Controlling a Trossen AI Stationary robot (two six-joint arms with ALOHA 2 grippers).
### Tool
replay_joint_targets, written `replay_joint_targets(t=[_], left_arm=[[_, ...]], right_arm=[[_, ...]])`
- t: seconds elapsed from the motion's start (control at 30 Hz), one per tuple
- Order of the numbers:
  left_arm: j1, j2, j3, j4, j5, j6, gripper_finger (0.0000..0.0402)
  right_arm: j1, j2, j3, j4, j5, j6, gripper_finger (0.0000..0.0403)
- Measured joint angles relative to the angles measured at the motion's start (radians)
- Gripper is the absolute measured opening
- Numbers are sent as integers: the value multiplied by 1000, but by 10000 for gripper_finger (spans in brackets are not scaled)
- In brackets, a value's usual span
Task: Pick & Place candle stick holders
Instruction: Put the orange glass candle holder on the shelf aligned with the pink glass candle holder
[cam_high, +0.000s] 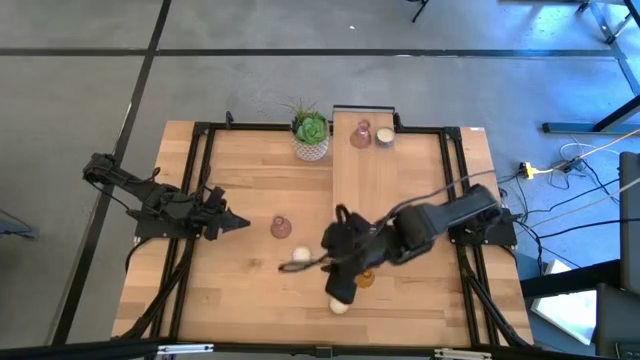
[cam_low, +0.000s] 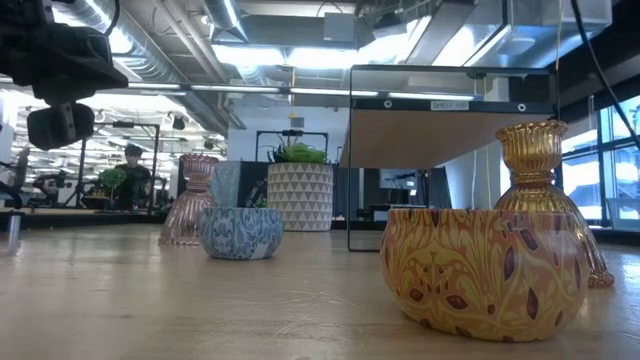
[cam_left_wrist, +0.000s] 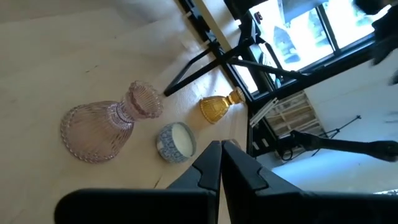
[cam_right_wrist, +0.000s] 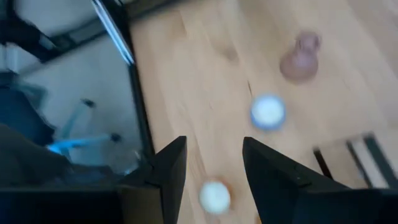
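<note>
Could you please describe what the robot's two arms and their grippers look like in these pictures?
Both arms are dark, nearly black, jointed machines with blocky segments. The left gripper ends in two slim, pointed black fingers. The right gripper has two broader, wedge-shaped black fingers. A thin dark cable arcs over the right arm in the high view. No markings are readable.

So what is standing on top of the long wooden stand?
At the far end of the stand stand a pink glass holder and a round cream holder. The right arm covers the near end, so anything there is hidden.
</note>
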Motion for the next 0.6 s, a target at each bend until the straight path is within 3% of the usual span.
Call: replay_joint_targets(t=[0.17,0.43,0.6], left_arm=[[0,0,0,-2,-1,-13,6],[0,0,0,-3,-30,56,6],[0,0,0,-3,-34,-84,6]], right_arm=[[33,76,0,-120,25,98,161],[29,184,0,-102,-28,118,161],[-1,240,0,-98,-30,166,161]])
